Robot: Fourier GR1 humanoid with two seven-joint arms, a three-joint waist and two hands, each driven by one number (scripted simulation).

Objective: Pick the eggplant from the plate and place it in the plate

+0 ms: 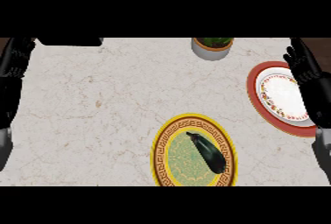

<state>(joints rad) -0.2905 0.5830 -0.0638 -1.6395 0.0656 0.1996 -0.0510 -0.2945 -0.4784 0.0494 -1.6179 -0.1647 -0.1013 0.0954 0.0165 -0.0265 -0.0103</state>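
Right hand point(304, 74) open over red plate point(258, 74), left hand point(13, 65) open at edge; eggplant point(210, 151) lies on yellow plate point(163, 144), likely rolling away if pinched off-centre.

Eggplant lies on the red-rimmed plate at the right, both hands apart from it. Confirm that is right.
Not right. The head view shows the eggplant lying on the yellow plate near the counter's front edge; the red-rimmed plate holds nothing. The rest stands: the left hand and right hand are both apart from it.
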